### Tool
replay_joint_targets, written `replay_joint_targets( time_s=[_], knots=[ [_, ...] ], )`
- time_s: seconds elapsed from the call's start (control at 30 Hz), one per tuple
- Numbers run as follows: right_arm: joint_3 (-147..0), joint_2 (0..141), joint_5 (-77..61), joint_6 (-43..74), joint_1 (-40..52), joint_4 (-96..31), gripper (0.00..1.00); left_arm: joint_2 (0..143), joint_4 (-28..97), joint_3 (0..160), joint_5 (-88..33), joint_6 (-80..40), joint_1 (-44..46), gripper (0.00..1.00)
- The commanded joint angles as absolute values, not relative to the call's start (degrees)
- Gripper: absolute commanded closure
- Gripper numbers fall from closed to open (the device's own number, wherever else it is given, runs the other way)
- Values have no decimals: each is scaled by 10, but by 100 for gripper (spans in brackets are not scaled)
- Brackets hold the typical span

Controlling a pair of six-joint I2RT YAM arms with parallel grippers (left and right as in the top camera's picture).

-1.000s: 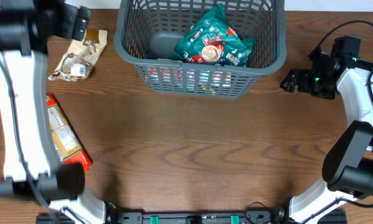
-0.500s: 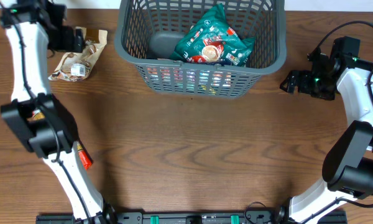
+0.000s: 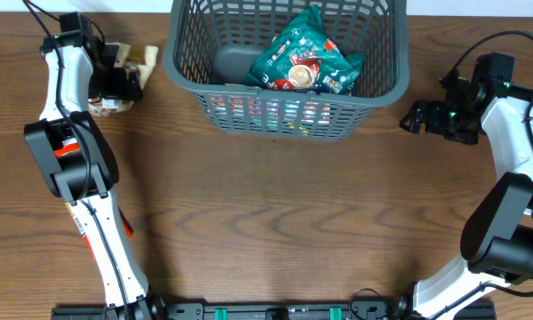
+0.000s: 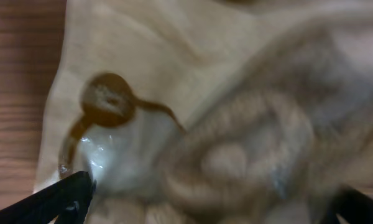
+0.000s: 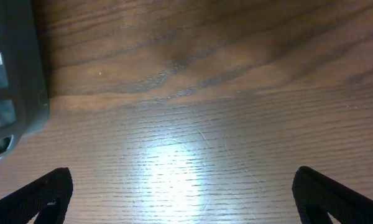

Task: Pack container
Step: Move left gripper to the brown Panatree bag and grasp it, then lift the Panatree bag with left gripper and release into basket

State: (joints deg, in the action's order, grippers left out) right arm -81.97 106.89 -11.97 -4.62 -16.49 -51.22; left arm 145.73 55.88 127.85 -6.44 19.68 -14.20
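The dark grey basket (image 3: 284, 114) stands at the back middle of the table, with a green snack packet (image 3: 302, 58) lying in it. A beige snack packet (image 3: 140, 60) lies on the table left of the basket. My left gripper (image 3: 120, 84) is low over it. In the left wrist view the beige packet (image 4: 224, 106) fills the frame and the left gripper (image 4: 217, 208) is open with a finger at each side of it. My right gripper (image 3: 413, 116) is right of the basket; in its wrist view it (image 5: 186, 199) is open over bare wood.
A red-orange packet (image 3: 64, 149) lies at the left edge, mostly hidden under my left arm. The basket's corner (image 5: 12, 74) shows at the left of the right wrist view. The table is brown wood.
My left arm has swung in from the left edge and come down over the beige packet, now covering part of it. The right arm, basket and green packet have not moved.
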Motion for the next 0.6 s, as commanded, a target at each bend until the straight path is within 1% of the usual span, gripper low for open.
replay_joint_targets(
  time_s=[0.0, 0.03, 0.13, 0.17, 0.2, 0.33, 0.37, 0.4, 0.57],
  knots=[
    [-819, 1066, -122, -34, -161, -513, 1, 1476, 563, 1275, -65, 205, -141, 1],
    [-819, 1066, -122, -34, -161, -514, 1, 1476, 562, 1275, -65, 205, -140, 4],
    [-819, 1066, -120, -34, -161, -514, 1, 1471, 565, 1275, -65, 205, -140, 34],
    [-819, 1066, -118, -34, -161, -513, 1, 1469, 568, 1275, -65, 205, -139, 41],
    [-819, 1066, -118, -34, -161, -513, 1, 1466, 574, 1275, -65, 205, -138, 50],
    [-819, 1066, -116, -34, -161, -514, 1, 1450, 598, 1275, -67, 205, -128, 81],
    [-819, 1066, -114, -34, -161, -514, 1, 1442, 606, 1275, -67, 205, -125, 90],
    [-819, 1066, -113, -34, -161, -514, 1, 1432, 615, 1275, -67, 204, -121, 94],
    [-819, 1066, -103, -35, -161, -517, 1, 1363, 639, 1275, -81, 190, -103, 94]
  ],
)
